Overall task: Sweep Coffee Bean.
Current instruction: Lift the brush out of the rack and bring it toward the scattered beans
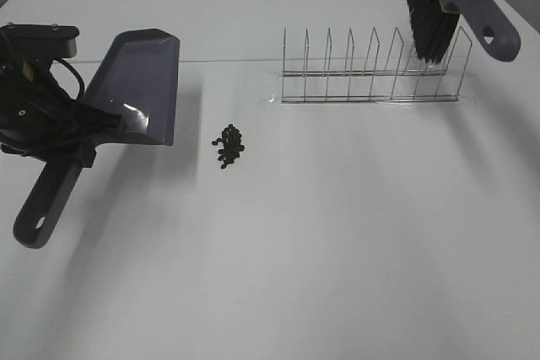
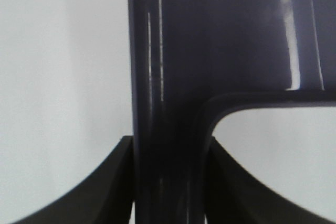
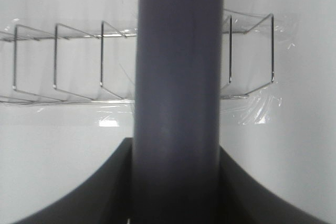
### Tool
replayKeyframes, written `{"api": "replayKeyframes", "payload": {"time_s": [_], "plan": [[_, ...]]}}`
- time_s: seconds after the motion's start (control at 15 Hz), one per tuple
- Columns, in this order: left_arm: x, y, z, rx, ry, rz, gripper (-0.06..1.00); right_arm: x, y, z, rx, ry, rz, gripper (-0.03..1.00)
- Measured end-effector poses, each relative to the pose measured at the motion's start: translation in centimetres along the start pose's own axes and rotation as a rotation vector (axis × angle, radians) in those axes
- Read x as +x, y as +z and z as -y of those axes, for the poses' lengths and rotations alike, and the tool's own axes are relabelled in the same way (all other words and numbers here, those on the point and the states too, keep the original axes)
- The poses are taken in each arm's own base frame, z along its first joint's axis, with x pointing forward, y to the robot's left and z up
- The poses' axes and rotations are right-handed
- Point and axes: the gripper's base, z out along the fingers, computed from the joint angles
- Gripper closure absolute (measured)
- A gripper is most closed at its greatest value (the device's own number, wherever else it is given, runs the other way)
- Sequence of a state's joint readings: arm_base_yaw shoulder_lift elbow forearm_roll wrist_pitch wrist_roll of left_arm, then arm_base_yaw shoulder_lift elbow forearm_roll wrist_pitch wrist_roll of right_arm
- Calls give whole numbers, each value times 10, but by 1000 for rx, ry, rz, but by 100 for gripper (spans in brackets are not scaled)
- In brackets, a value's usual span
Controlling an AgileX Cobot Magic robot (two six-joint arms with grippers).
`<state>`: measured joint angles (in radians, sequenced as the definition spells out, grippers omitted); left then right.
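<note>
Exterior high: coffee beans (image 1: 229, 145) sit in a loose cluster near the left pincer (image 2: 168, 182), just off the lip of the dustpan (image 1: 139, 86) whose handle it's clamped on. Well apart, right pincer (image 3: 176, 182) clamped on brush (image 1: 432, 18) handle, above wire rack (image 1: 371, 73). Beans look light, hard, prone to roll: don't grip, sweep gently with bristles.
</note>
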<state>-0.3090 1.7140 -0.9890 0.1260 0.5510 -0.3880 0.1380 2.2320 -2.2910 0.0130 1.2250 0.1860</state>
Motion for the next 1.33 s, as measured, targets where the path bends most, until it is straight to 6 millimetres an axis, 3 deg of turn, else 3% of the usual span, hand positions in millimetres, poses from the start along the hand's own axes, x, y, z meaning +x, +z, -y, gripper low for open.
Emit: {"api": "replayKeyframes", "payload": {"time_s": [0.07,0.2,0.4,0.6,0.8,1.0,1.27,1.33], "plan": [[1,0,0,-4,0,-9,58,1,-20,-7,-29,-11,27,61],[3,1,-1,-8,0,-21,58,16,-40,-25,-55,-53,8,61],[10,11,-2,-14,2,-49,58,56,-40,-53,-33,-151,-101,61],[20,31,1,-28,16,-115,58,104,-10,-98,116,-342,-197,61],[31,51,13,-37,39,-181,58,131,10,-129,196,-424,-223,61],[39,71,17,-44,31,-217,58,150,44,-146,222,-481,-273,61],[40,75,21,-34,36,-204,58,167,93,-154,219,-526,-317,61],[41,76,29,-18,58,-186,58,165,101,-160,194,-536,-308,61]]}}
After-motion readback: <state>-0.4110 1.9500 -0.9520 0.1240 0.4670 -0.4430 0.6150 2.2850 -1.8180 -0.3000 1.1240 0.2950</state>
